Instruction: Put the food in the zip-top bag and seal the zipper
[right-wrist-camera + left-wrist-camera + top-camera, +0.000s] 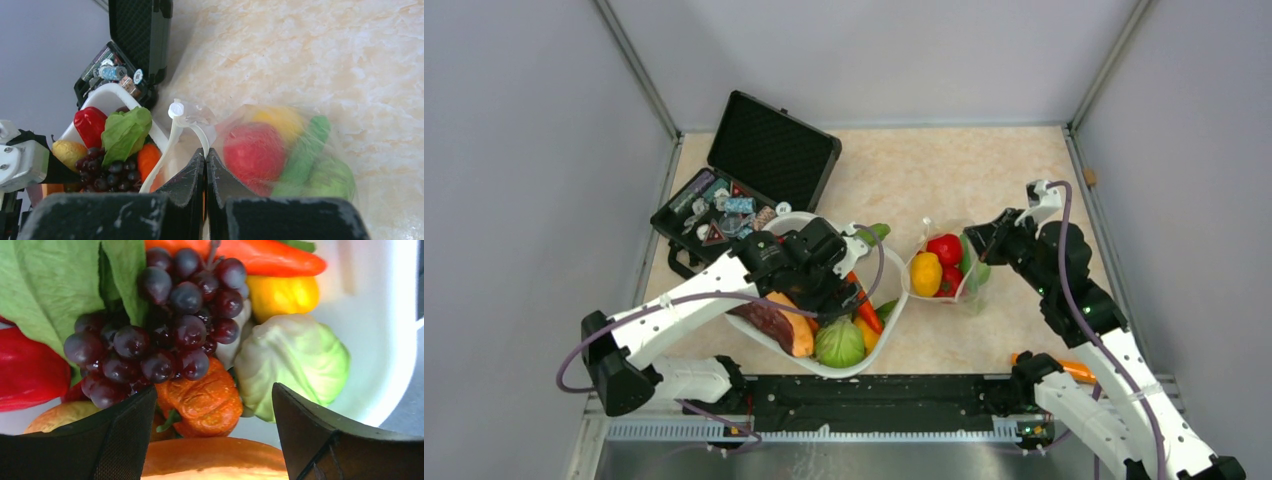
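The clear zip-top bag (pixel 944 295) stands right of the white basket (pixel 792 217). It holds food: a red tomato (pixel 944 248), a yellow lemon (pixel 925 273) and green pieces (pixel 977 272). My right gripper (pixel 206 151) is shut on the zipper (pixel 176 127), the white strip at the bag's mouth, and red food (pixel 255 152) and a green pod (pixel 307 150) show through the plastic. My left gripper (pixel 214 390) hangs open over the basket. Its fingers (pixel 125 435) stand above a small orange pumpkin piece (pixel 200 405), holding nothing.
The basket also holds dark grapes (pixel 165 335), a papaya slice (pixel 215 457), a pale green cabbage (pixel 295 360), a red pepper (pixel 25 370) and green leaves (pixel 50 285). An open black hard case (pixel 754 170) sits behind the basket. An orange piece (pixel 1074 370) lies by the right arm's base.
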